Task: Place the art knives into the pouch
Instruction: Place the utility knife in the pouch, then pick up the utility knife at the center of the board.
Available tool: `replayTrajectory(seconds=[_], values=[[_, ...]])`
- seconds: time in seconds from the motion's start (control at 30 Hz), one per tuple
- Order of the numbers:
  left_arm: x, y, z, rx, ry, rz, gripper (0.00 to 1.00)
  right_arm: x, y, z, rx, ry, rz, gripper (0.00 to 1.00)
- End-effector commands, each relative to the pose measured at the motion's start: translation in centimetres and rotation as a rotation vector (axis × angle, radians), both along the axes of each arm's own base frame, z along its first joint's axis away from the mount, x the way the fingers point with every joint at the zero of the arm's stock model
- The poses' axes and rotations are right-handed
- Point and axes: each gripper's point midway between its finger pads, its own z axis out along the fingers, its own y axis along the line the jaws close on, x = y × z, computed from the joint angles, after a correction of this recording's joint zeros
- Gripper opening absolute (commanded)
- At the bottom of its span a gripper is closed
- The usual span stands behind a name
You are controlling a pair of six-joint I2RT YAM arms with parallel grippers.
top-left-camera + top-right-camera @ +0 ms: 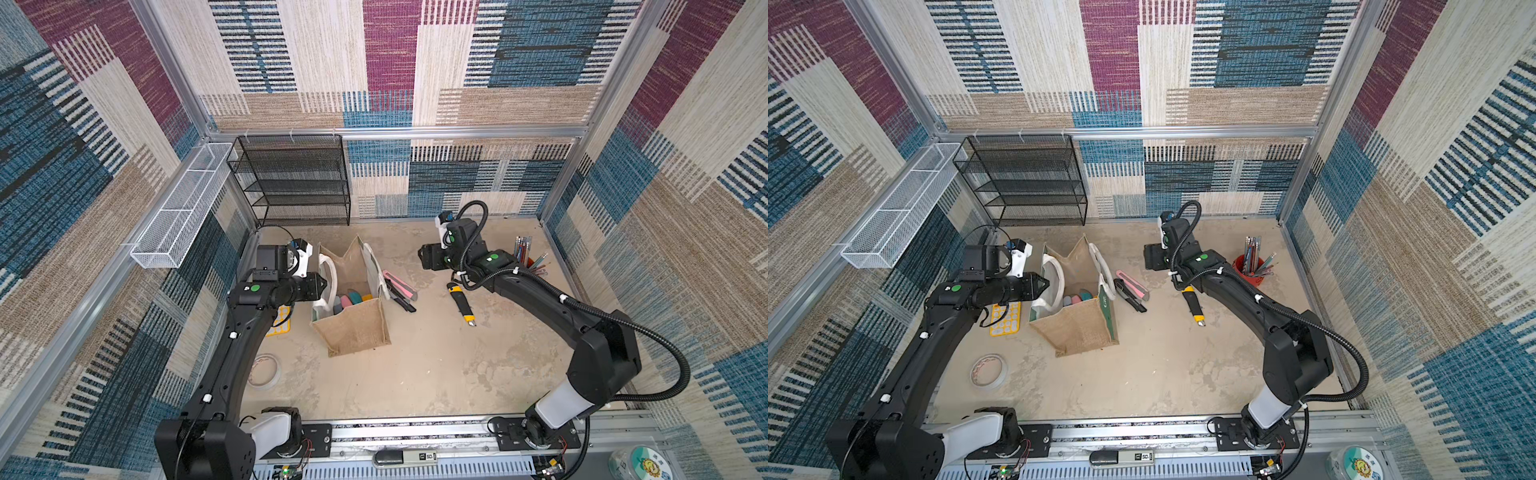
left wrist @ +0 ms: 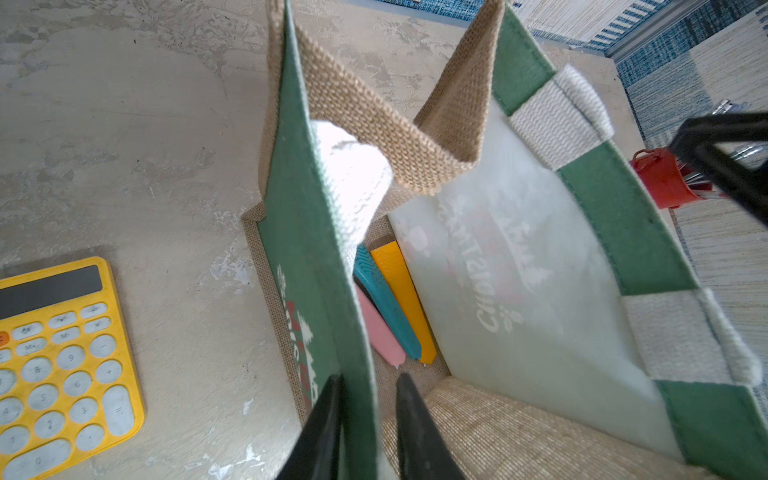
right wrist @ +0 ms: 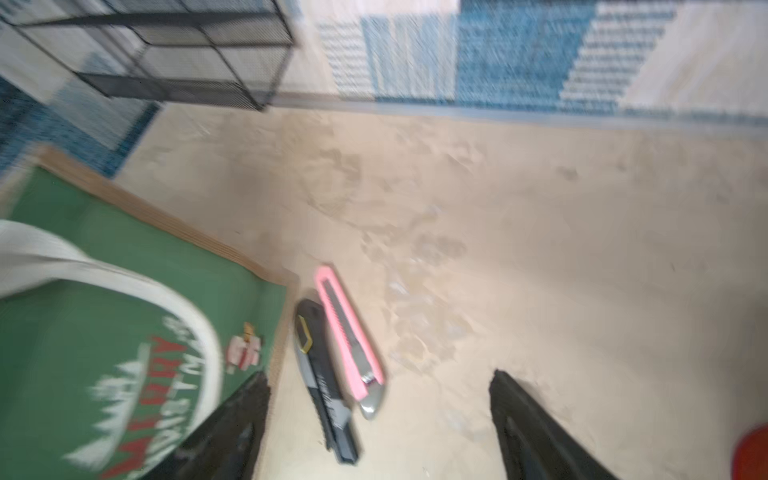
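Two arms up from the near rail, elbows bent. On the left, forearm level and stretched toward the pouch (image 1: pixel 353 328), with the left tool (image 2: pixel 370 428) clamped on one green printed wall at the rim: one finger (image 2: pixel 328 432) outside, one inside, cloth pinched between. Pouch upright and open-mouthed on the surface (image 1: pixel 436 374), left of the middle. On the right, forearm stretched toward the back wall, wrist bent down, with the right tool (image 3: pixel 379 374) raised above the surface near the pouch, fingers wide apart and gripping nothing.

Three knives outside the pouch, all flat on the surface. Pink knife (image 3: pixel 349 336) and black knife (image 3: pixel 324 382) side by side, just beside the pouch's other green face, in sight between the right tool's fingers. Yellow-and-black knife (image 1: pixel 462 305) alone, well apart from that pair, one end under the right forearm. Three slim pieces (image 2: pixel 386 307) on the pouch's floor, pink, teal and yellow, side by side. Two white handles (image 2: pixel 357 183) on the pouch. One yellow calculator (image 2: pixel 62 365) beside the pouch under the left arm, one roll of tape (image 1: pixel 266 370) nearer the rail, one red cup (image 1: pixel 1252 280) of pens by the right wall, one black mesh shelf (image 1: pixel 295 178) and one white mesh basket (image 1: pixel 178 208) at the back-left corner.
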Motion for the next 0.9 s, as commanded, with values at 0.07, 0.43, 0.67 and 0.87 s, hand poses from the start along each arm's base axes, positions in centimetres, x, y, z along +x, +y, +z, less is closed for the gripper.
replayTrajectory(seconds=[0.07,0.43,0.67,0.87], values=[[-0.3,-0.3,0.2,-0.012,-0.006,-0.013,0.26,-0.2,-3.2,-5.0,-0.006,0.099,-0.071,0.86],[-0.2,-0.3,0.2,-0.018,-0.002,-0.015,0.26,-1.3,-7.6,-12.3,-0.168,0.236,-0.149,0.84],[-0.3,-0.4,0.4,-0.017,-0.007,-0.016,0.34,-0.8,-8.3,-14.6,-0.193,0.269,-0.164,0.72],[-0.4,-0.5,1.3,-0.029,-0.040,-0.018,0.47,-0.7,-8.3,-16.3,-0.195,0.308,-0.152,0.62]])
